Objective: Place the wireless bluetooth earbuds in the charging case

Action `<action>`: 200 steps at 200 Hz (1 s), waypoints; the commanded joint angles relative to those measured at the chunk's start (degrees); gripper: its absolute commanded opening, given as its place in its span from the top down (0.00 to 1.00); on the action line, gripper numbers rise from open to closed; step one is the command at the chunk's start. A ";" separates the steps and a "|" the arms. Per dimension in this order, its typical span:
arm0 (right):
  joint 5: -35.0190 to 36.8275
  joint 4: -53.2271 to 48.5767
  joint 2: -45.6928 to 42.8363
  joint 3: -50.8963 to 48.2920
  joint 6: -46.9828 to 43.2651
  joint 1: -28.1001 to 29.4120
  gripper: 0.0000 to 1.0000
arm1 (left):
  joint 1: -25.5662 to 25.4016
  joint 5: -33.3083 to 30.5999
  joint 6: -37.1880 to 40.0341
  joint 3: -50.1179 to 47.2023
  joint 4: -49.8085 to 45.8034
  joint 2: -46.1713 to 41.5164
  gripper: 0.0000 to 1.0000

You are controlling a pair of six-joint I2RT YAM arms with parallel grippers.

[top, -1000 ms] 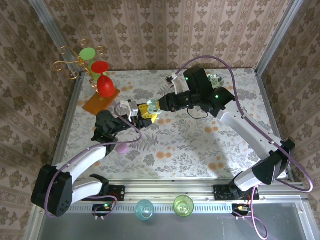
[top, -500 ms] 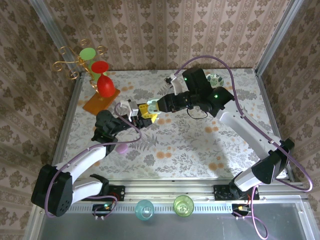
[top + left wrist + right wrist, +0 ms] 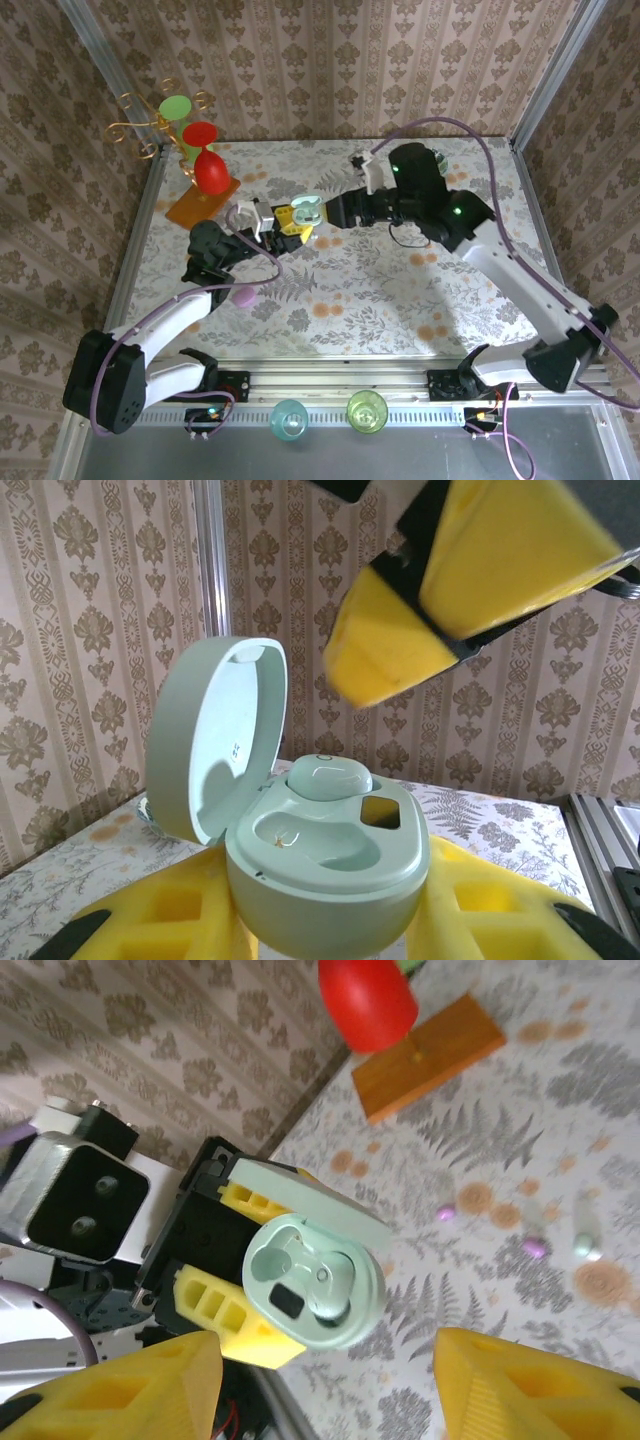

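One earbud sits at 12 o'clock inside the open charging case; its 7 o'clock well lies bare. Left hand grips case; right hand spread.

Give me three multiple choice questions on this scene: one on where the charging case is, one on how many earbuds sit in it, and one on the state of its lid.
1. Where is the charging case?
A) flat on the table
B) on the wooden base
C) between the fingers of the left gripper

2. How many earbuds sit in its wells?
A) none
B) one
C) two

3. How is its lid?
A) hinged open
B) shut
C) taken off

Answers:
1 C: yellow fingers flank the case on both sides in the left wrist view.
2 B: one well is filled and the other is bare.
3 A: the lid stands up from the case's rim.
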 commanded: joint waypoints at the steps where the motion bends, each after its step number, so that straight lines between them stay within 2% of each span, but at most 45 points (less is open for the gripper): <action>1: 6.93 8.18 -5.08 -6.66 2.55 -1.88 0.40 | 1.56 0.86 -0.92 -0.11 2.11 -2.36 0.77; 28: 10.37 13.78 -6.20 -13.99 8.18 -5.08 0.40 | 1.93 0.81 -0.05 0.07 -0.18 -4.22 0.77; 54: 12.57 11.39 -0.85 -13.65 6.34 -5.41 0.40 | 1.94 0.82 0.50 0.24 -2.02 -5.72 0.77; 70: 13.08 5.23 5.81 -9.18 3.41 -5.11 0.41 | 1.87 0.95 0.44 0.42 -2.54 -6.23 0.77; 142: 22.54 -10.35 34.86 11.88 -5.85 -0.18 0.48 | 1.76 1.32 -0.01 0.33 -2.79 -8.93 0.77; 176: 26.50 -18.97 46.83 24.27 -6.47 2.24 0.58 | 1.76 2.81 1.54 0.93 -5.78 -10.07 0.77; 200: 31.08 -23.92 53.09 32.04 -8.12 4.44 0.60 | 1.76 3.32 1.94 1.12 -6.90 -10.92 0.77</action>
